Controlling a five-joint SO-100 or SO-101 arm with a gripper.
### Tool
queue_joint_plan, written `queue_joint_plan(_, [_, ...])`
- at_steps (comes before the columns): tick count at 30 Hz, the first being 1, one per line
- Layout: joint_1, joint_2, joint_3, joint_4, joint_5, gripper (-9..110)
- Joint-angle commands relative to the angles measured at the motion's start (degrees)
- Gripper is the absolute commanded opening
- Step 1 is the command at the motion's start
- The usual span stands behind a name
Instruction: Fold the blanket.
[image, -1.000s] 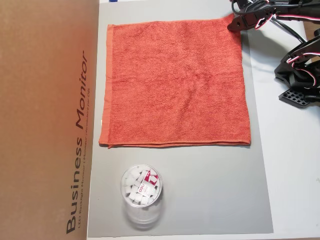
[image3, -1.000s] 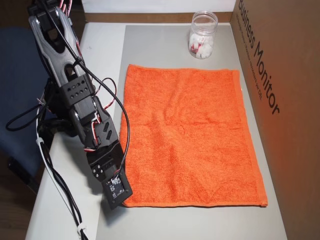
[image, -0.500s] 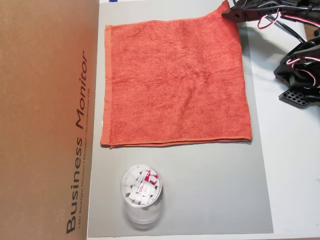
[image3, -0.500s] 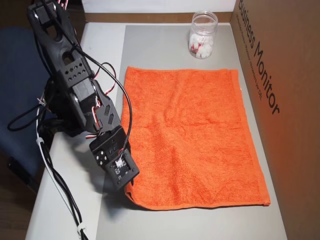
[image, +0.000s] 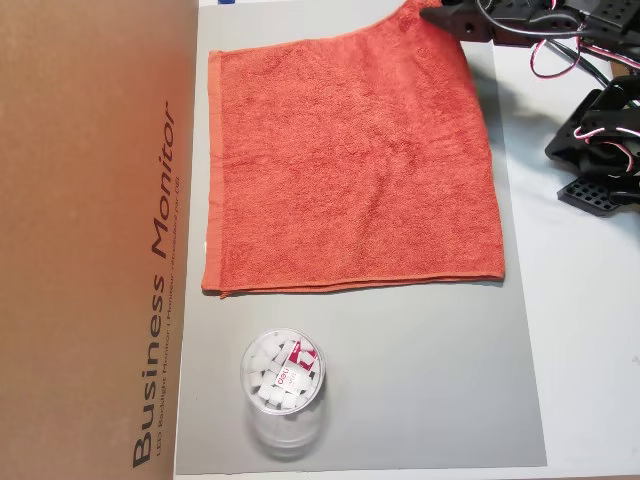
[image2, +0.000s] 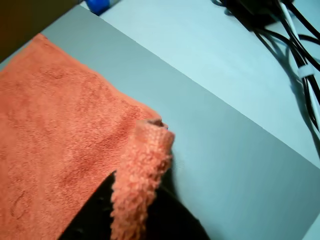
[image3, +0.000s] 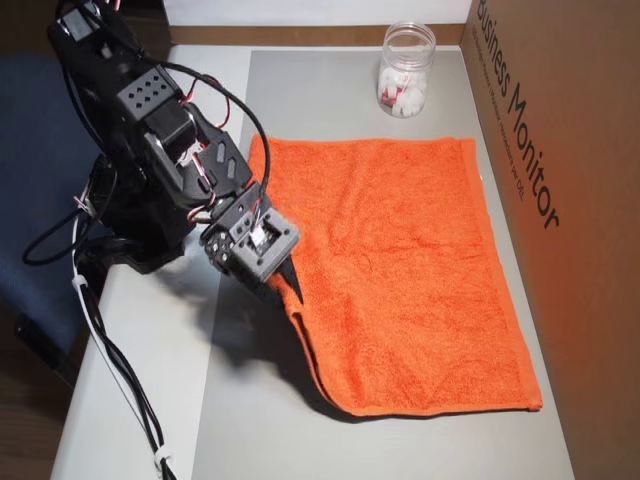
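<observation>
The blanket is an orange-red terry towel spread flat on a grey mat. My gripper is at the towel's top right corner in an overhead view and is shut on it, lifting that corner off the mat. In the other overhead view the gripper is over the blanket's left edge, with the cloth rising to it and a shadow below. In the wrist view the pinched corner curls over a black finger, and the rest of the blanket lies flat.
A clear plastic cup holding white pieces stands on the mat just off the blanket's edge; it also shows in the other overhead view. A tall cardboard box borders the mat's far side. The arm's base and cables lie beside the mat.
</observation>
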Motion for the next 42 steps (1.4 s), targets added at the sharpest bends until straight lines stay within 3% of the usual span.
queue_joint_plan(1, [-2.1, 2.9, -5.2, -0.8, 0.8, 0])
queue_joint_plan(23, [-20.3, 2.2, -18.5, -0.9, 3.3, 0])
queue_joint_plan(42, [-29.8, -17.8, -36.8, -0.9, -4.4, 0])
